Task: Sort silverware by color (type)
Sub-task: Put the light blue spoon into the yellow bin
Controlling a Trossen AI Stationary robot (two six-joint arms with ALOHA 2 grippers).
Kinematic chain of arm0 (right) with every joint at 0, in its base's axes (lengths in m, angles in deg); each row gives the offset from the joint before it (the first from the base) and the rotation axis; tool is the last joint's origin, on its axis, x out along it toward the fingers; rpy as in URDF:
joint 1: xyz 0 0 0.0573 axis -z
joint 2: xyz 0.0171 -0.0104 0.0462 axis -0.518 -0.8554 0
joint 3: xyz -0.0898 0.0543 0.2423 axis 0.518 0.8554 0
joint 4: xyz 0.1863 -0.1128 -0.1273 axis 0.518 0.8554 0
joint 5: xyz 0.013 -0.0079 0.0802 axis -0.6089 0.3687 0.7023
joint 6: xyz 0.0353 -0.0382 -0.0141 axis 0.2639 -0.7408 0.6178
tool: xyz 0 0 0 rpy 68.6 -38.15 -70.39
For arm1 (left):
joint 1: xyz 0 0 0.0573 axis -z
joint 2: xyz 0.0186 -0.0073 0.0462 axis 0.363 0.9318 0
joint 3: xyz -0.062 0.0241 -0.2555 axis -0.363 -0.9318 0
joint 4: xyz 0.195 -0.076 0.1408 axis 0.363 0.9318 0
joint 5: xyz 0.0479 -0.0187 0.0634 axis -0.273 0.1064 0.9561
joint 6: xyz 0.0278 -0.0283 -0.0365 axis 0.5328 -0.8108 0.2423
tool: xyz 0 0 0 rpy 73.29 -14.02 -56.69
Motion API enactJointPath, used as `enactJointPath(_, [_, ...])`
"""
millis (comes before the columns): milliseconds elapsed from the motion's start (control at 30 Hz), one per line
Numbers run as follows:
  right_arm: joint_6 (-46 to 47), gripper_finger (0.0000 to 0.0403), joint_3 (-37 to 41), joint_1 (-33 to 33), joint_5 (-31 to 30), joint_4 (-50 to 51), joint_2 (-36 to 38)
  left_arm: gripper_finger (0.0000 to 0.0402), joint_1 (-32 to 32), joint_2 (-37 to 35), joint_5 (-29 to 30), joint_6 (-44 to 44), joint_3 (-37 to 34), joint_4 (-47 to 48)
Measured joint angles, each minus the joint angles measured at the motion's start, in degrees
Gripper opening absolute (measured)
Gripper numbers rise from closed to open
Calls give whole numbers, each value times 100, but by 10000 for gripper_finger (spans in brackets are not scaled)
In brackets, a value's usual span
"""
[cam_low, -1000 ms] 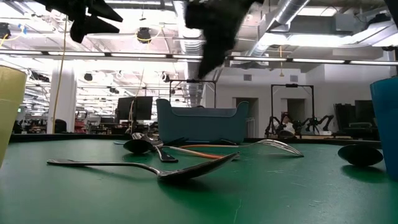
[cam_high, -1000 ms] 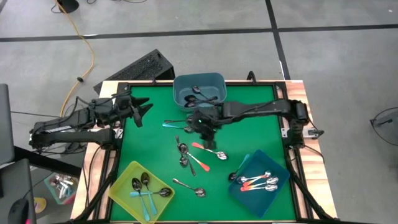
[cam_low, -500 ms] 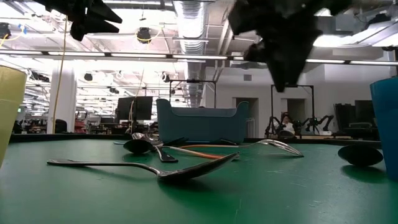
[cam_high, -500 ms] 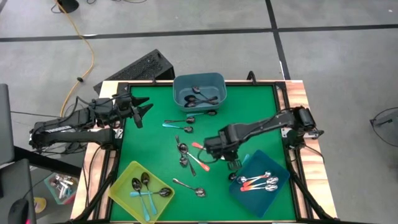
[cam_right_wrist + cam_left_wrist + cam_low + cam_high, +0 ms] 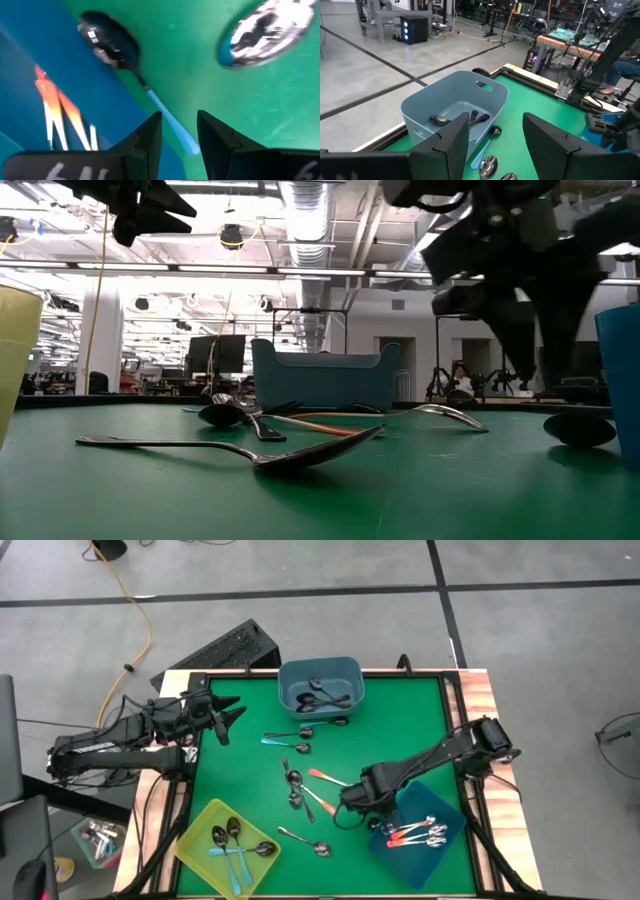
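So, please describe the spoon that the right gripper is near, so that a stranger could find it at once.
Find the dark blue bin at the mat's front right corner. Against its left wall lies a spoon with a dark bowl, just below the right gripper. Its light blue handle sets it apart from the orange-handled spoons inside the bin.

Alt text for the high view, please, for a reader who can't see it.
Seen from above, the right gripper hangs low over loose spoons beside the dark blue bin; the left gripper waits open at the green table edge.
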State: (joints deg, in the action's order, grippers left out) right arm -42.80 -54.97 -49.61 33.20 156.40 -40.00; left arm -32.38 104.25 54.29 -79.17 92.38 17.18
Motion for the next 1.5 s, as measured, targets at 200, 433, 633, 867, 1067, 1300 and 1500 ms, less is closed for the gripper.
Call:
enactJointPath(200, [2, 132, 176, -216, 419, -147, 0, 170, 0, 0, -1, -9, 0, 0])
enactJointPath(433, [154, 132, 273, -571, 753, -168, 0, 170, 0, 0, -3, -55, 0, 0])
enactJointPath(633, [320, 132, 218, -549, 594, -211, 0, 170, 0, 0, 10, -57, 0, 0])
enactJointPath(867, [216, 132, 216, -256, 566, -269, 0, 170, 0, 0, 14, -93, 0, -2])
enactJointPath(1067, [-624, 132, 248, -123, 490, -123, 0, 170, 0, 0, 16, -164, 0, 0])
enactJointPath(1300, [-1406, 132, 388, -33, 126, -153, 1, 170, 0, 0, 25, -171, -2, 145])
enactJointPath(1500, [-1579, 132, 388, -9, 221, -209, -5, 170, 1, 2, 164, -169, -2, 221])
